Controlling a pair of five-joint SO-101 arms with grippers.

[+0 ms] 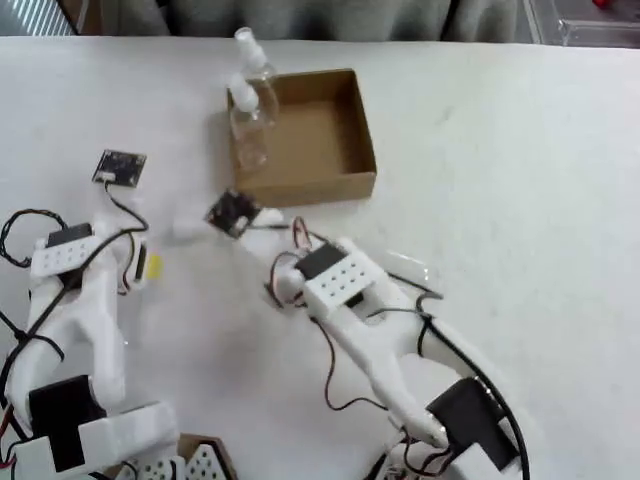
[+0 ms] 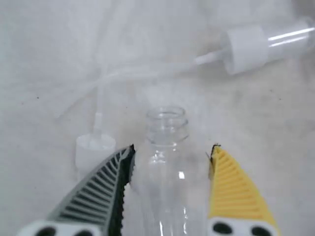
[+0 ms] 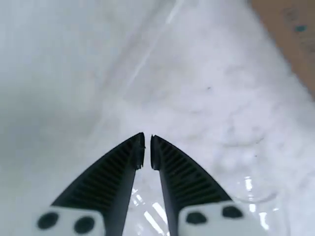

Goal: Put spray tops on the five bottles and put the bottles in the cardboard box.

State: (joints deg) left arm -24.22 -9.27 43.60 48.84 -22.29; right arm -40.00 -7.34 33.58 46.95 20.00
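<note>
left jaws apart astride uncapped bottle (image 2: 167, 142) on counter (image 2: 44, 54), likely to steady it for capping; right jaws together, empty.

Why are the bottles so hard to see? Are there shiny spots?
Left wrist view: the clear bottle between the left end effector's open fingers lets the white table show through, with small white glints on it. Right wrist view: bright glints on clear plastic near the shut right end effector. High view: the bottles by the cardboard box show best against its brown.
</note>
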